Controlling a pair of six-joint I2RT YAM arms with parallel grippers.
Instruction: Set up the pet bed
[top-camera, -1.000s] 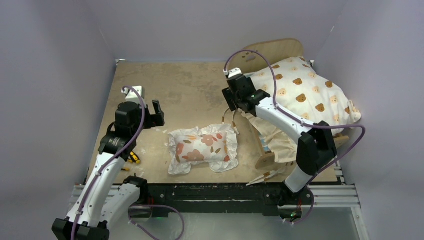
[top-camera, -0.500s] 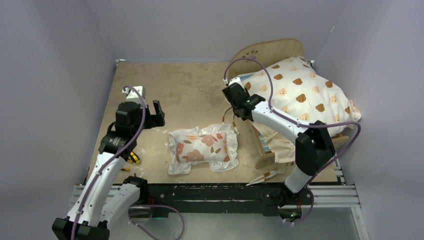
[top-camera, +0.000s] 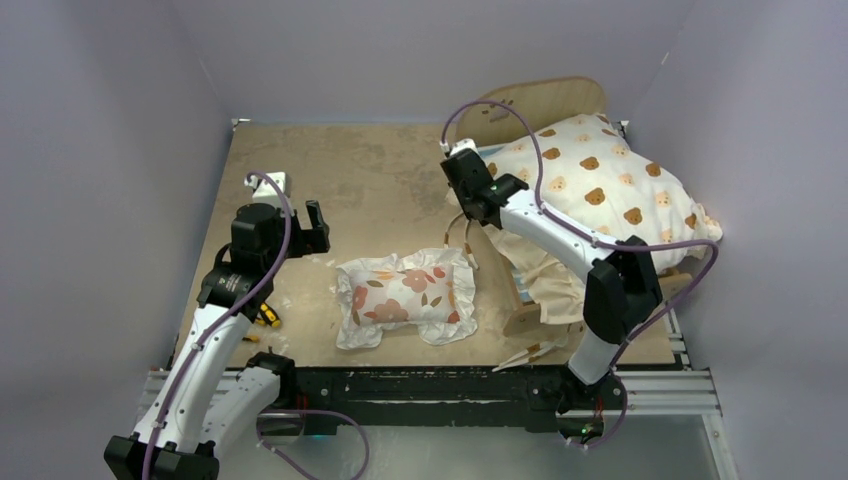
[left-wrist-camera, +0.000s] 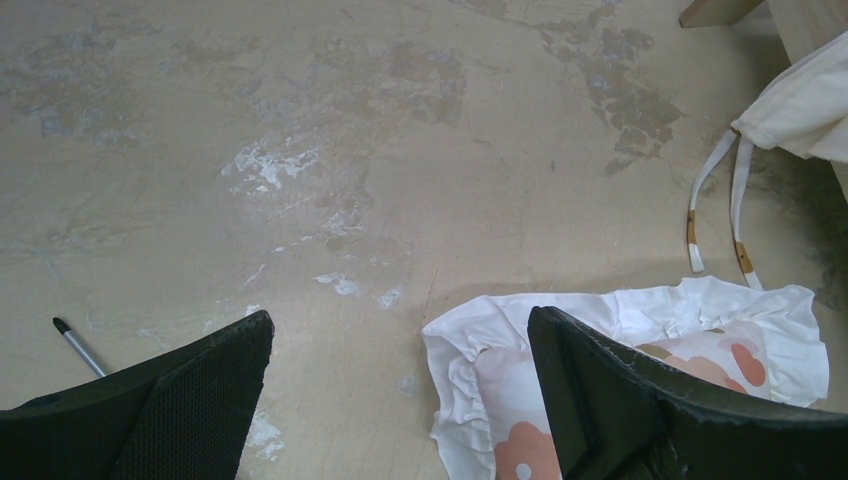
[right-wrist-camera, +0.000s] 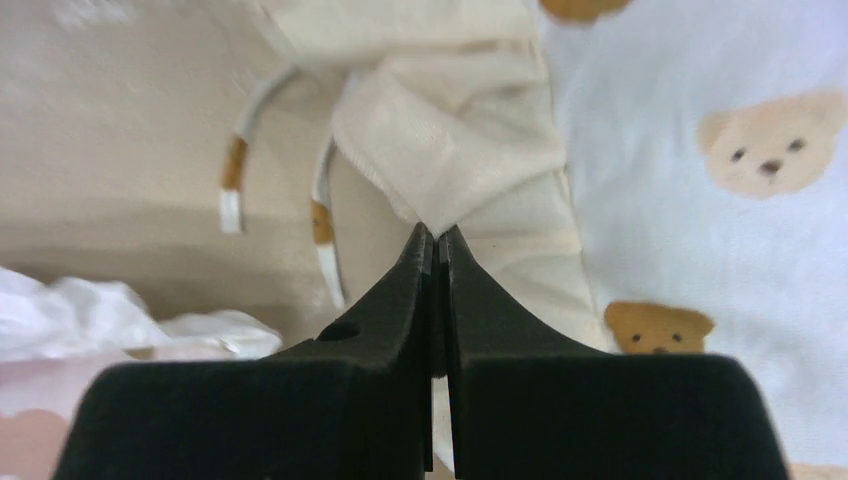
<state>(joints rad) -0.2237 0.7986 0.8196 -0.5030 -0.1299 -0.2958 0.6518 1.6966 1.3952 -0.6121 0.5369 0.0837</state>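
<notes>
The pet bed stands at the back right, with its light-wood headboard (top-camera: 545, 100) showing behind a large cream bear-print cushion (top-camera: 600, 190) that covers most of the frame. My right gripper (right-wrist-camera: 437, 232) is shut on the cushion's cream ruffle (right-wrist-camera: 450, 140) at its left corner, and the fabric is pinched between the tips. In the top view the right gripper (top-camera: 478, 205) sits at the cushion's left edge. My left gripper (left-wrist-camera: 400, 330) hangs open over the bare table just left of the floral ruffled pillow (top-camera: 405, 297), holding nothing.
Two white ties with brown bands (left-wrist-camera: 715, 215) hang from the cushion corner near the pillow. A pen (left-wrist-camera: 78, 345) lies on the table at the left. A yellow-and-black tool (top-camera: 265, 317) lies by the left arm. Grey walls enclose the worn table (top-camera: 350, 170).
The right gripper's jaws have gone from open to shut on the cushion's ruffle, and the arm has shifted slightly toward the back. The left arm has not moved.
</notes>
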